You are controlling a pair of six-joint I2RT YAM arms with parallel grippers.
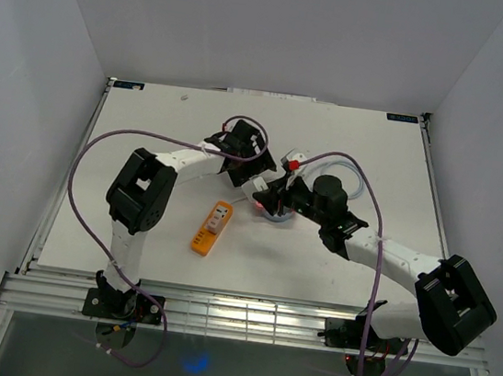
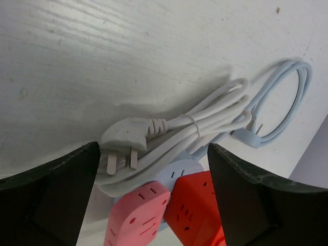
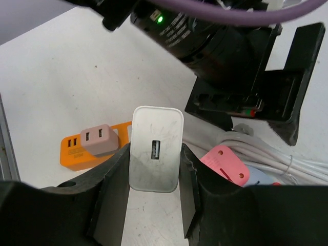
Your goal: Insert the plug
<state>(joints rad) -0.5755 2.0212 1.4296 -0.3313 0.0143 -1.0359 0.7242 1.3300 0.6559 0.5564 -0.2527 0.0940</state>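
The right gripper clamps the white charger plug by its flat sides, USB port facing the wrist camera, probably so that the prongs point away towards a socket. The orange power strip, likely its target, lies near the middle of the worktop, one socket taken by a pinkish adapter. The left gripper hangs wide and empty over a bundled white cable, perhaps ready to steady something.

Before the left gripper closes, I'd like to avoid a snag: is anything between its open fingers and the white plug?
Nothing visible covers the white plug; it lies exposed between the fingers of the open left gripper. Its own bundled cord lies right against it and could get caught too.
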